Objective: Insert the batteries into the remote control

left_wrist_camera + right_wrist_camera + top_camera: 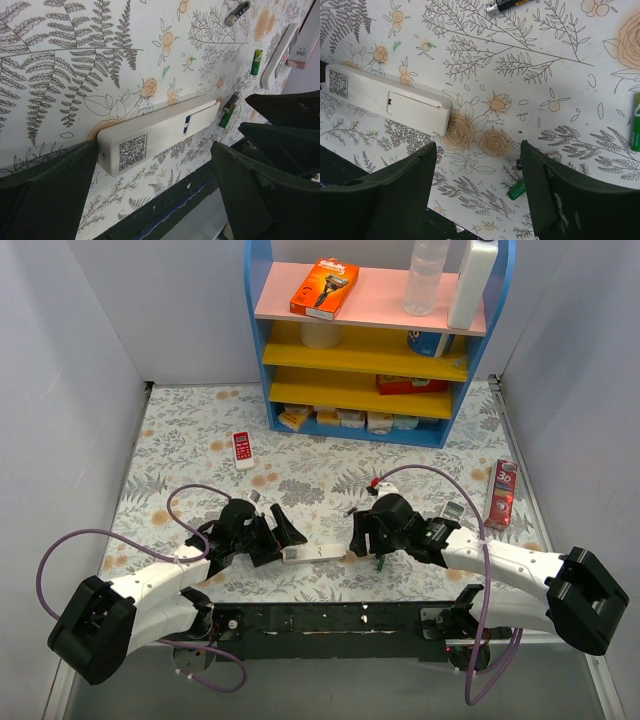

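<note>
Left wrist: remote control (160, 131) back shows QR code (132, 148).

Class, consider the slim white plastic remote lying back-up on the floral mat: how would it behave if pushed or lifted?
The slim white plastic remote looks rigid, so it probably won't flex. Lying flat on the floral mat, it should slide, not roll. Its smooth shell might slip in a light grip.

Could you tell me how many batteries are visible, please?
4: a dark cylindrical battery farthest out, a lone green battery nearer, and a dark-gold battery beside a second green battery by the white plastic remote. Others may be hidden.
</note>
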